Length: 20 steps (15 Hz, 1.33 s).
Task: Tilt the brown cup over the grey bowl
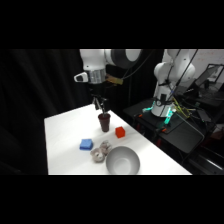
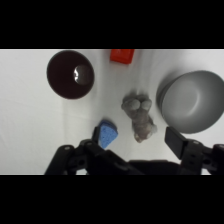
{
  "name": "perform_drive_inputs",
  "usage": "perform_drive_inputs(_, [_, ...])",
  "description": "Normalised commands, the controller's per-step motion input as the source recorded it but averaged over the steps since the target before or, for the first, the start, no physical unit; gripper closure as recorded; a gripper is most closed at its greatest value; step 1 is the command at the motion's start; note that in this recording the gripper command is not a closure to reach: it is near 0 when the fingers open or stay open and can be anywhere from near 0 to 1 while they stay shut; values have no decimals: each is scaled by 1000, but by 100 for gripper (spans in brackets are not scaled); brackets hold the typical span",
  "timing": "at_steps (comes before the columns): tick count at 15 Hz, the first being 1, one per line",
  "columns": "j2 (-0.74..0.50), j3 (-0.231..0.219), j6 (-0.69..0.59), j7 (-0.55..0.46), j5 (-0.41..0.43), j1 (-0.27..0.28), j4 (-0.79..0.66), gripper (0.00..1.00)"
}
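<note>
Legible text, labels, brands, numbers, signs: none readable on any item, on the arm, or on the counter (image 1: 65,145).

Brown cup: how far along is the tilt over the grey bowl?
Nothing looks done yet. The small dark reddish-brown tapered cup stands upright on the white table, apart from the wide shiny grey metal bowl. In hand: the gripper hangs above the table, off to the side of the cup, and the wrist view shows its fingers spread wide with nothing between them. Left: grasp the cup, carry it to the bowl, tilt it.
</note>
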Motion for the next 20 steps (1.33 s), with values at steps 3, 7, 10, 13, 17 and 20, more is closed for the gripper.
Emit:
perform_drive_inputs(3, [-34,12,-33,-13,-10,-28,-11,0])
perform_drive_inputs(7, [-125,-53,19,-84,44,-102,-111,0])
perform_drive_inputs(10, [-170,-82,94,-116,133,-133,-216,0])
perform_drive_inputs(13, [-179,-52,155,-111,227,-99,-267,0])
perform_drive_inputs(17, [-79,-4,289,-106,330,-49,-272,0])
perform_drive_inputs(20, [45,18,473,-96,317,-29,-237,0])
